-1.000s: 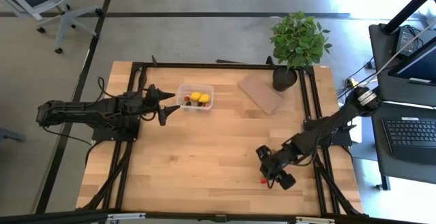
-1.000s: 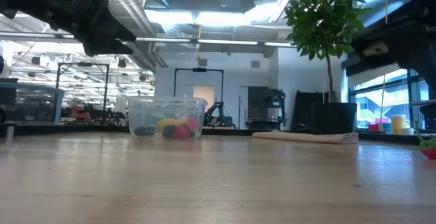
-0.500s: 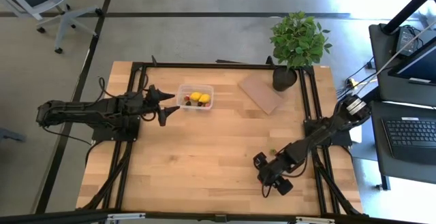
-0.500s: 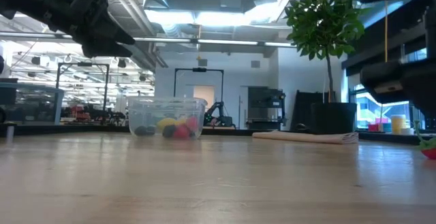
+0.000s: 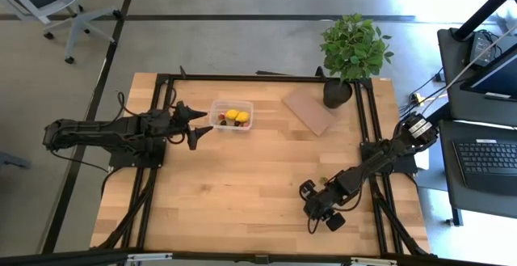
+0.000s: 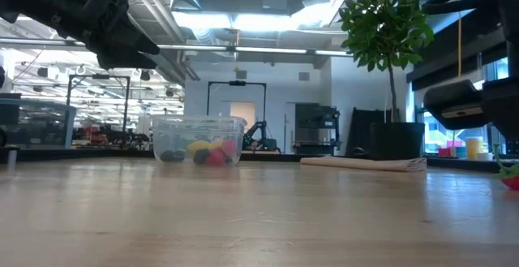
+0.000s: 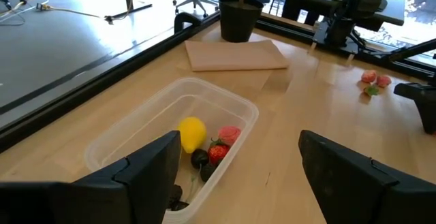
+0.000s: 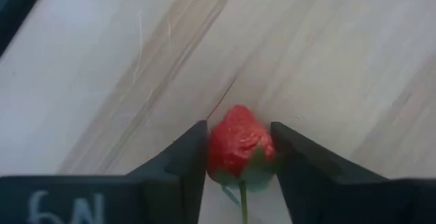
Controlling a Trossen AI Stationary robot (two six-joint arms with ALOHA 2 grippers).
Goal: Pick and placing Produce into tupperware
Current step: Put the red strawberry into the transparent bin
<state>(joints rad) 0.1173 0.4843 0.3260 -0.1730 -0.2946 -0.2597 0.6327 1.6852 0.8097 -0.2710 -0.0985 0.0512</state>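
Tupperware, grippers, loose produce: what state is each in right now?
Tupperware: open, no lid, upright, partly filled with produce.
Strawberry: on the table, clamped between the right gripper fingers.
Left gripper: open, empty, beside the tupperware.
Loose pieces: lying on the table.

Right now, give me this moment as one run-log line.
right gripper: fingers around strawberry on table | left gripper: open, waiting by container | container: holds lemon, berries
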